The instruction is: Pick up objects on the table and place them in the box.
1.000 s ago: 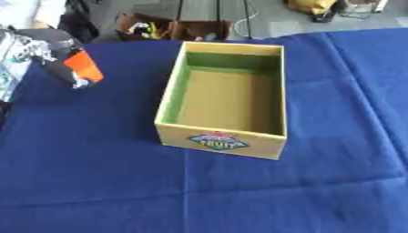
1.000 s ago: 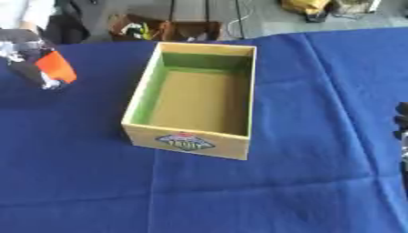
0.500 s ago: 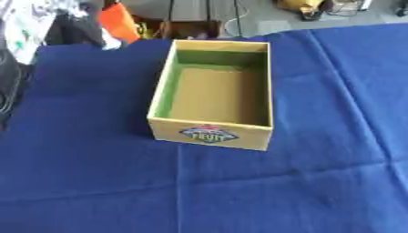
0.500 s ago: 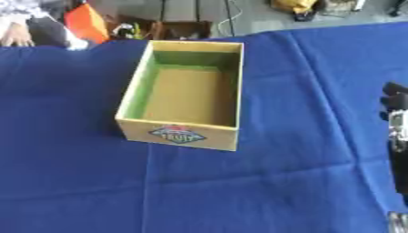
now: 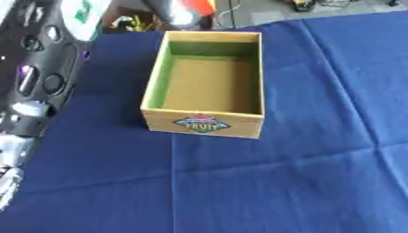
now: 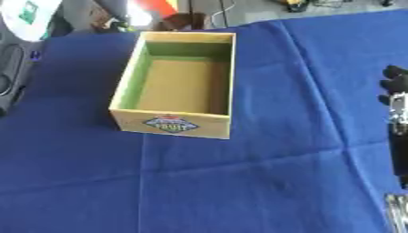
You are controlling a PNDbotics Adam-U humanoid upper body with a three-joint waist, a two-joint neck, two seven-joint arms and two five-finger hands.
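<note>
An open cardboard box (image 5: 209, 84) with green inner walls and a fruit label on its front stands on the blue cloth, and nothing shows inside it. My left hand (image 5: 174, 12), blurred, is at the top edge just beyond the box's far left corner. It is closed around an orange object (image 5: 198, 5) that is cut off by the picture's edge. My left arm (image 5: 36, 68) fills the left side. My right hand (image 6: 394, 88) rests at the right edge, fingers up and relaxed, holding nothing.
The blue cloth (image 5: 279, 182) covers the table, with creases in front of the box. Beyond the far edge lie floor clutter and cables (image 6: 295, 3). A white and green part (image 6: 28, 11) of the arm shows at the top left.
My left hand has carried the orange object up and to the right, from the table's left side to just behind the box. The view has shifted too.
</note>
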